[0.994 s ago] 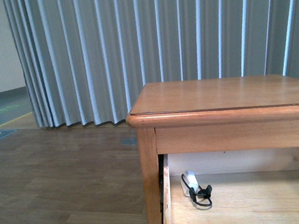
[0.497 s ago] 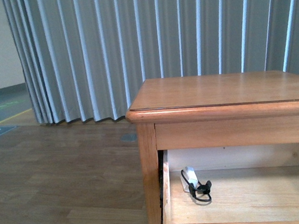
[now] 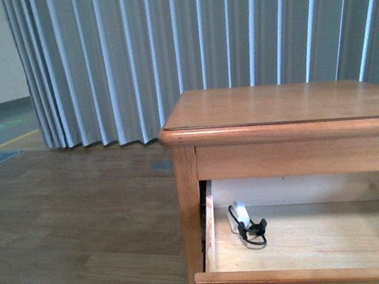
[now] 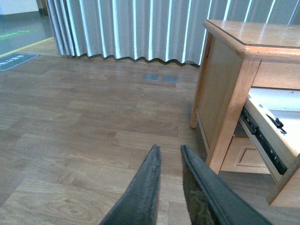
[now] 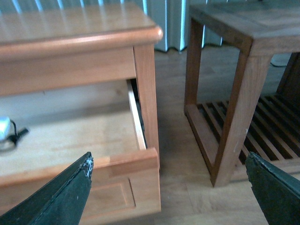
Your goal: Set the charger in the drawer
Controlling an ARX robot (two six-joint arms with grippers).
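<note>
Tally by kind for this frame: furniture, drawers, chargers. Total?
Furniture: 2 (nightstand, side table)
Drawers: 2 (upper drawer open, lower drawer shut)
Chargers: 1 (charger, lying in the upper drawer)
Total: 5

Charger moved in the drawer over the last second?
No. The charger lies at the same spot near the left rear corner of the drawer; only the whole view shifted, cabinet included.

Home-like furnished room — grey curtains (image 3: 200,46), wood floor (image 3: 83,228), wooden nightstand (image 3: 280,105).
</note>
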